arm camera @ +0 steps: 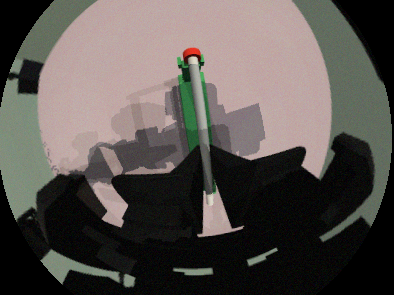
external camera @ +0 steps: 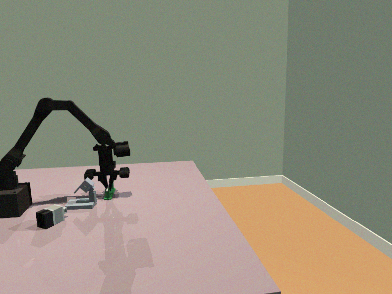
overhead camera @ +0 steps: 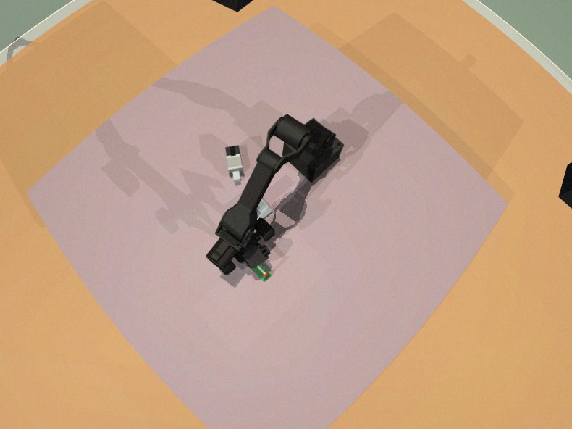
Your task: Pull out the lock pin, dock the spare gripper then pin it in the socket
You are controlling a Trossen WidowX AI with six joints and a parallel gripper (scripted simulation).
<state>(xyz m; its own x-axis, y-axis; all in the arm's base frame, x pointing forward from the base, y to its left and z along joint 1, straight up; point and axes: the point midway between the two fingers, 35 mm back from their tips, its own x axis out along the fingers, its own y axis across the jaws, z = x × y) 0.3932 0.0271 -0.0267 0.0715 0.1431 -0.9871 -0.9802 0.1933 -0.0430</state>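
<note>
Gripper [overhead camera: 258, 264] [external camera: 108, 189] [arm camera: 202, 148] fingers pinch the drawn-out pin [overhead camera: 263, 272] [arm camera: 200, 109] beyond the mount [overhead camera: 264, 209] [external camera: 80, 205]; docking the spare gripper [overhead camera: 234, 162] [external camera: 52, 215], lying beside it, and locking remain.

Green wall [external camera: 147, 61], orange floor [overhead camera: 429, 353] [external camera: 261, 209].
</note>
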